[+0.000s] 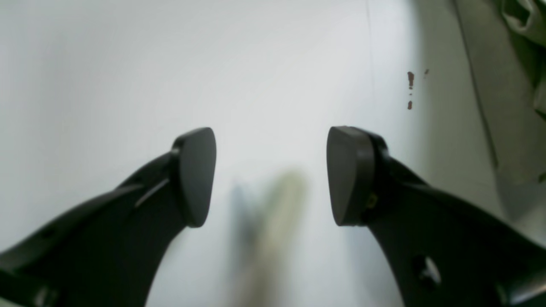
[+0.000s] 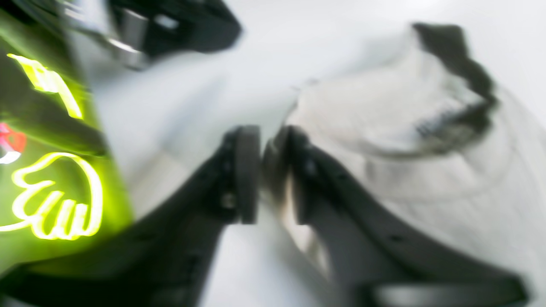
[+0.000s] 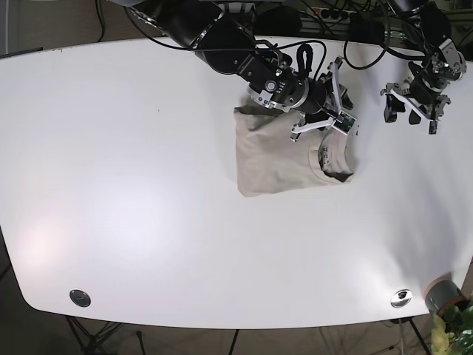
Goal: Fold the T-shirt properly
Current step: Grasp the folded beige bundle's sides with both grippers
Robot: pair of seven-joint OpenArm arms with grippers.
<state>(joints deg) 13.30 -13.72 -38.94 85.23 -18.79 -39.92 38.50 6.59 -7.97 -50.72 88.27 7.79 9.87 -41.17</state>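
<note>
Looking around: white table (image 3: 148, 185), two round metal fittings near the front edge, one left (image 3: 79, 298), one right (image 3: 401, 297), plus a grey pot (image 3: 446, 293) with a bit of green plant at the front right corner.
Cables: black bundle (image 3: 347, 18) along the back edge, behind both arms.
In the way: right arm (image 3: 244, 55) reaches across the back of the table and covers the shirt's top edge in the base view.
Shirt (image 3: 277, 155): beige tee, already folded into a rough rectangle, lying flat a bit right of the table's middle, dark-lined collar (image 3: 334, 166) at its right end.
Right gripper (image 2: 261, 170): pads almost together, right at the shirt's back edge near the collar. Wrist view is blurry, so hard to say how much fabric it has, if any.
Left gripper (image 1: 271, 175): fingers (image 1: 194, 175) spread wide, holding nothing, only bare table between them. It sits well apart from the shirt, off toward the right edge of the base view.
Left wrist extras: small brown specks (image 1: 410, 81) on the table surface.
</note>
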